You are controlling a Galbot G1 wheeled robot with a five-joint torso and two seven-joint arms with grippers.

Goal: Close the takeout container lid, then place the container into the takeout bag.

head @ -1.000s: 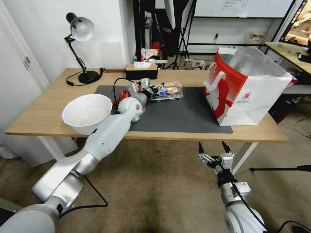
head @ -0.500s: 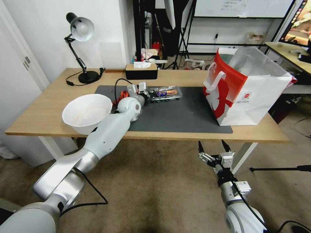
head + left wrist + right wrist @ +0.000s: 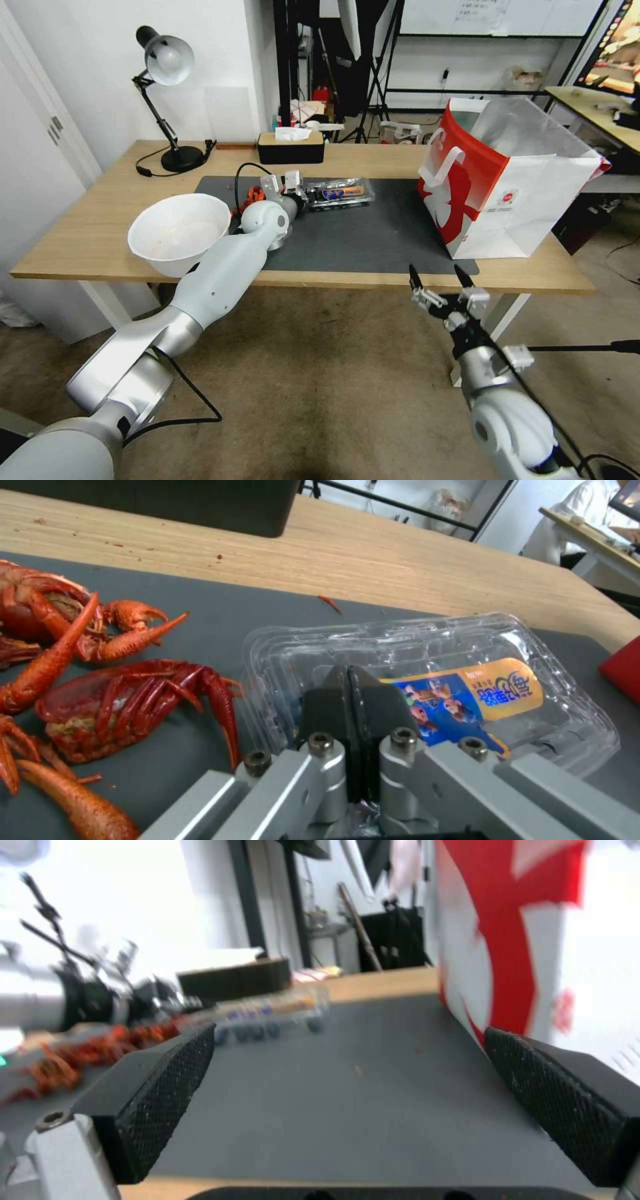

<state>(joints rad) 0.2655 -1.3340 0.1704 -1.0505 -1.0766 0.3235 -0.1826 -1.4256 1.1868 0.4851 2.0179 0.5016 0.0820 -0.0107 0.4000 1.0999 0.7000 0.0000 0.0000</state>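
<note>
One blue-and-orange label [image 3: 467, 700] on lid [image 3: 427, 680]

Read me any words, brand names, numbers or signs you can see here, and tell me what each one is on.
Lid sticker label on the takeout container: blue stylised characters on an orange patch, not legible enough to quote.
Takeout bag small red logo: too small to read.
Whiteboard at the back: faint writing, too small to read.
Nothing else carries text.

White walls, beige carpet [image 3: 320, 387], wooden table [image 3: 87, 233], black desk lamp [image 3: 163, 100], metal shelving [image 3: 467, 60]
</note>
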